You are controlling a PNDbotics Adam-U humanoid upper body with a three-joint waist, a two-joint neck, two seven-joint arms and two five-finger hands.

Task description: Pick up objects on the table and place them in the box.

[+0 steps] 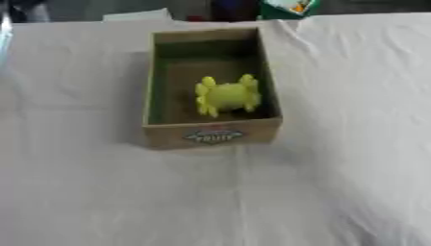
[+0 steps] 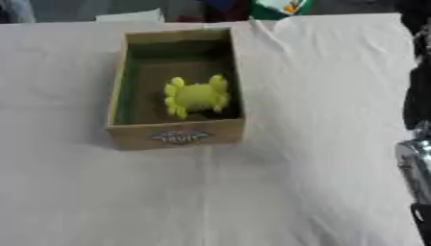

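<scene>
On the white tablecloth [image 1: 336, 144], the yellow toy [image 1: 225, 95] lies inside the box [image 1: 210, 135]; a robot hand shows at the right edge

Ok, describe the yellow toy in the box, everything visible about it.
The yellow toy is a rounded yellow-green body with small brighter yellow knobs sticking out on its left and right sides; what it is made of cannot be told. It lies on the floor of the open cardboard box, toward the near right end, close to the right wall. No hand touches it.

Likely a lab or test setup: table [image 1: 336, 182] draped in wrinkled white cloth, lone cardboard box [image 1: 210, 137], clutter [image 2: 282, 7] along the far edge.
</scene>
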